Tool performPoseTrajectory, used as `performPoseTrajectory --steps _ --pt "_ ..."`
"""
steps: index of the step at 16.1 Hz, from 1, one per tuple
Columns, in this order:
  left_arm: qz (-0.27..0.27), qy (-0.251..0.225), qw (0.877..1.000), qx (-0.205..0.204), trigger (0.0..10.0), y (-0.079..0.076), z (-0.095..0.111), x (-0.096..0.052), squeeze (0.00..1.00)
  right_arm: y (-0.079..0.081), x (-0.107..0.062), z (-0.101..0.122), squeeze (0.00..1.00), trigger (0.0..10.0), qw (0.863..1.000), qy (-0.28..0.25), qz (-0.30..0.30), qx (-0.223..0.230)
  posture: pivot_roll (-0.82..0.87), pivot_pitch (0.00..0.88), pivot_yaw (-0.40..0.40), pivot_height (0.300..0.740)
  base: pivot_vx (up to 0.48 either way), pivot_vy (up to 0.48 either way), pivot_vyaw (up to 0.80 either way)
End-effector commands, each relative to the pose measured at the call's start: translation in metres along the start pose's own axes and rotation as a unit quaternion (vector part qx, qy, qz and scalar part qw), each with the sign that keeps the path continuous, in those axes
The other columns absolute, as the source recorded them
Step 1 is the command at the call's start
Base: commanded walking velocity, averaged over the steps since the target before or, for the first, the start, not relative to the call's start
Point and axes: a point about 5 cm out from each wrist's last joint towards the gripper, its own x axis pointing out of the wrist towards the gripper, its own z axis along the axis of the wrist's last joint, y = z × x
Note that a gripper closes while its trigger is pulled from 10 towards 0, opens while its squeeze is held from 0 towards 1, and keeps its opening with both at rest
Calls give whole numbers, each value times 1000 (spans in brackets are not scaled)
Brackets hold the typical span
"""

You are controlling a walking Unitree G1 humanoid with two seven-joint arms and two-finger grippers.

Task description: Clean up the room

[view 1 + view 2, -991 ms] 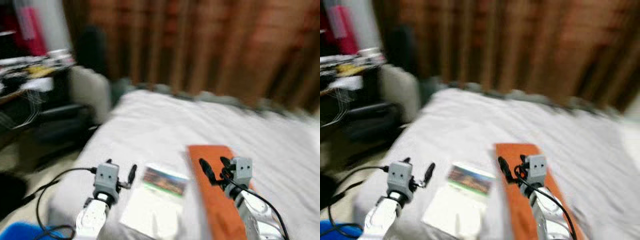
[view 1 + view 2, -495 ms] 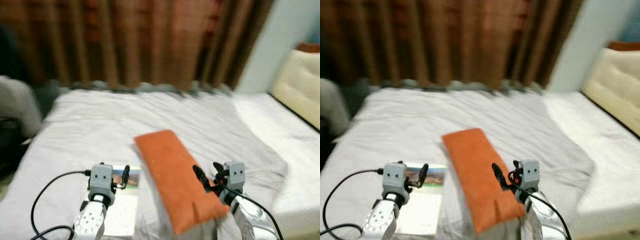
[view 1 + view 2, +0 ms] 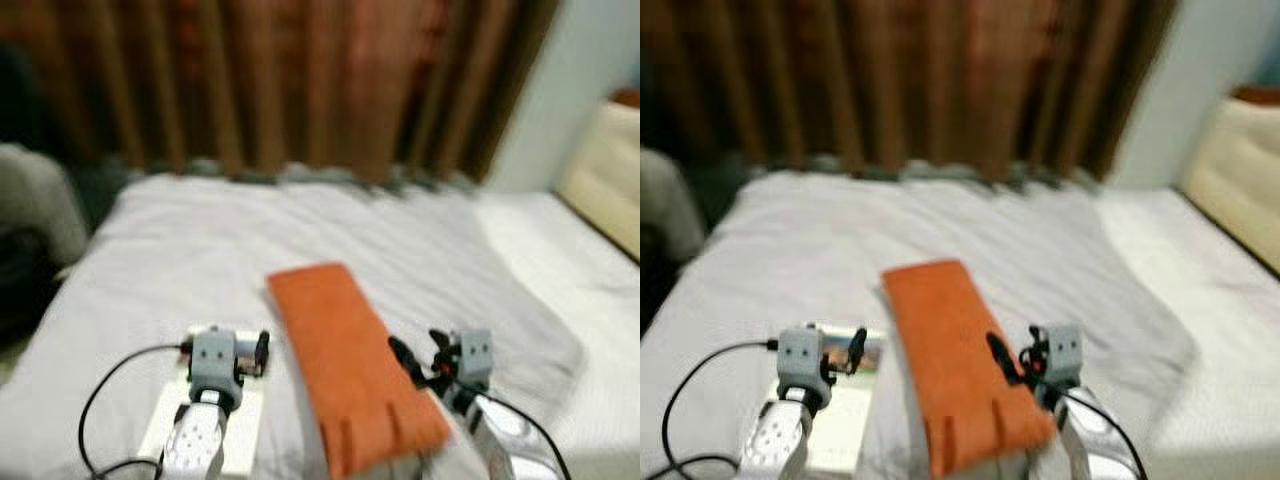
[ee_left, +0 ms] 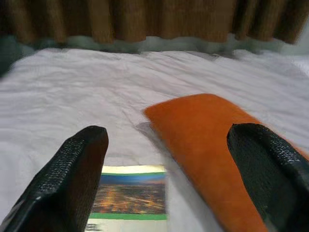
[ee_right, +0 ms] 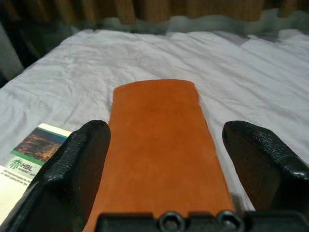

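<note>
An orange cushion [image 3: 345, 370] lies lengthwise on the white bed [image 3: 200, 230], its near end at the bed's front edge. To its left lies a booklet [image 4: 130, 193] with a night city photo and a green stripe. My left gripper [image 3: 228, 346] hovers open over the booklet, and nothing is between its fingers [image 4: 77, 169]. My right gripper [image 3: 420, 350] is open at the cushion's near right side. In the right wrist view the cushion [image 5: 159, 154] runs between the two fingers [image 5: 82, 159] and ahead of them. The head views are blurred.
Brown curtains [image 3: 300, 80] hang behind the bed. A second white mattress [image 3: 560, 250] adjoins on the right, with a cream padded piece [image 3: 615, 170] beyond it. A pale rounded shape [image 3: 30, 200] and something dark [image 3: 20, 290] stand at the left.
The whole picture has swung right, from the desk side onto the bed, so the camera moved. Both arms have moved level and turned a little, still raised, with fingers apart. Cushion and booklet lie as before.
</note>
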Motion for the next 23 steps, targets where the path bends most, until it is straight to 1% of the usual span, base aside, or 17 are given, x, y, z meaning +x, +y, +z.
performPoseTrajectory --steps 1,5,6,9,10,14,16,18,22,23 --pt "3 4 1000 13 10000 9 0 1 0 4 4 4 0 10000 1000 -7 6 -3 87 0 -91 740 345 -330 594" --pt "-4 -6 1000 14 10000 11 5 4 0 4 2 2 0 10000 1000 -3 6 -4 83 0 -88 740 357 -317 587" --pt "-5 -6 1000 15 10000 12 5 4 0 4 2 1 0 10000 1000 -6 5 4 83 0 -86 740 360 -315 0" --pt "-17 -4 1000 17 10000 9 4 4 0 4 1 0 0 10000 1000 -4 6 3 83 0 -83 740 358 -315 0" --pt "-27 -1 1000 9 10000 7 2 3 0 3 -1 -1 0 10000 1000 -2 5 4 83 0 -83 740 360 -315 0" --pt "-37 9 999 15 10000 4 -2 1 0 1 -3 -4 0 10000 1000 6 3 6 84 0 -85 740 0 0 0" --pt "-45 1 999 29 10000 4 0 2 0 1 -3 -3 0 10000 1000 3 0 7 83 0 -85 740 0 0 0" --pt "-46 -3 998 31 10000 4 1 2 0 1 -3 -3 0 10000 1000 3 -1 5 83 0 -85 740 0 -456 0" --pt "-50 -3 999 22 10000 2 2 3 0 1 -3 -3 0 10000 1000 3 1 5 82 0 -83 740 0 -458 0" --pt "-40 10 999 13 10000 5 -1 4 0 4 -1 -5 0 10000 1000 11 8 9 82 0 -84 740 0 0 0"
